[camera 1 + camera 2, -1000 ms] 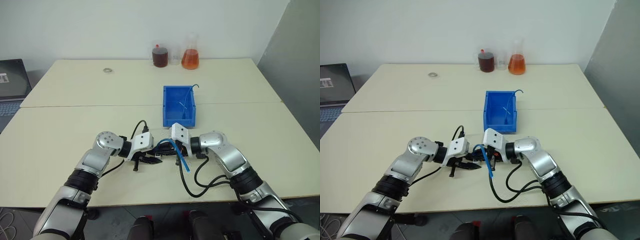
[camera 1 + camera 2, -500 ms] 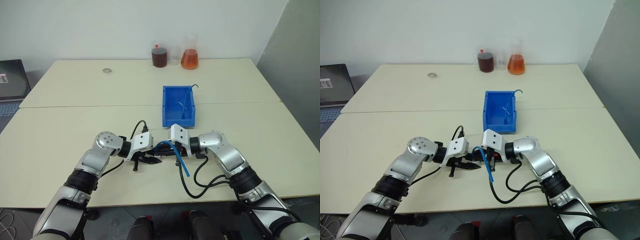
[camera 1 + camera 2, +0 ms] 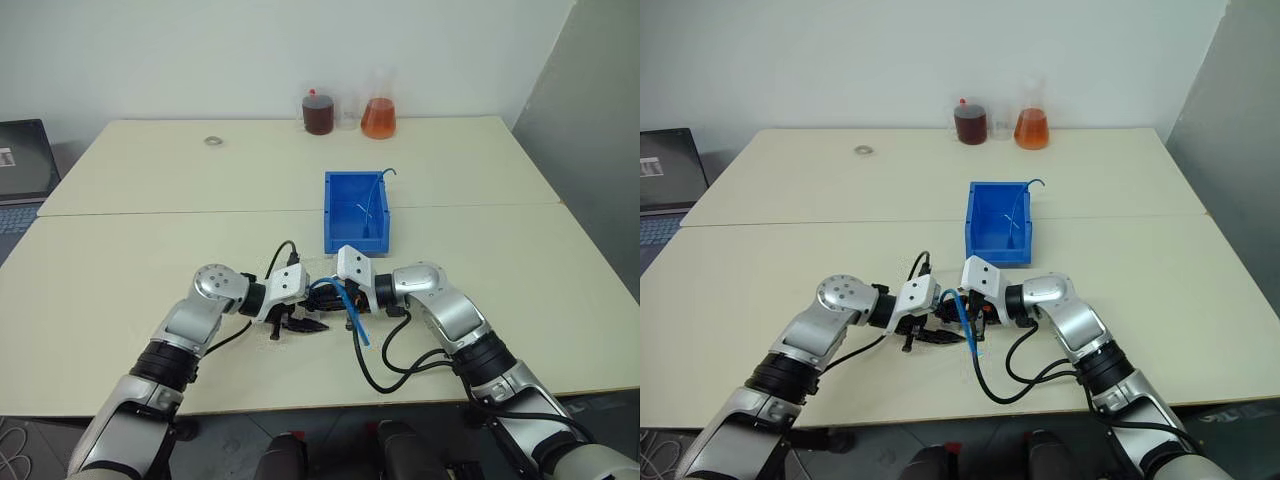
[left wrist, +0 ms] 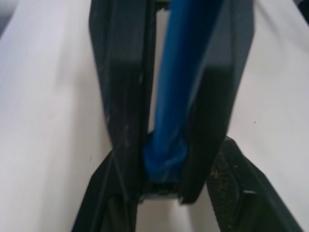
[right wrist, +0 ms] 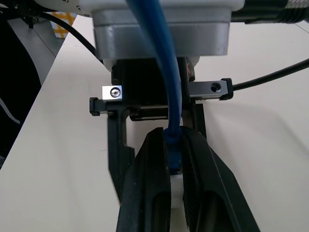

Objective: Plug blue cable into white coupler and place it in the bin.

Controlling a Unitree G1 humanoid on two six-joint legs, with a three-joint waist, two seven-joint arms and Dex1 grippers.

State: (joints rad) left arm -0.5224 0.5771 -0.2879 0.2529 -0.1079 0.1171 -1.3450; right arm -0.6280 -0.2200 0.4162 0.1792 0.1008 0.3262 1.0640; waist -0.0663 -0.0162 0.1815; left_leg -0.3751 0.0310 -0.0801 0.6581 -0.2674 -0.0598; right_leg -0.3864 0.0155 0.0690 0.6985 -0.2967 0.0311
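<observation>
1. The left gripper (image 3: 305,323) and the right gripper (image 3: 335,298) meet tip to tip low over the near part of the cream table (image 3: 120,260), the two wrists facing each other.
2. The right gripper's fingers (image 5: 153,183) are closed tight on the plug end of the blue cable (image 3: 355,320). In the right wrist view the cable runs up from between the fingers and across the left wrist housing.
3. A white piece, probably the white coupler (image 5: 176,186), shows just below the plug between the right fingers; it is too hidden to confirm.
4. In the left wrist view the cable (image 4: 183,96) lies between the right gripper's dark fingers (image 4: 123,96) with a slight gap on one side. Whether the left gripper's fingers grip it cannot be told.
5. A free length of the blue cable hangs from the grippers toward the near table edge.
6. The bin (image 3: 333,215) stands just beyond the grippers, apart from them, with a thin wire inside.
7. Two flasks (image 3: 380,112) of dark and orange liquid stand at the far edge; a small ring (image 3: 213,141) lies far left.
</observation>
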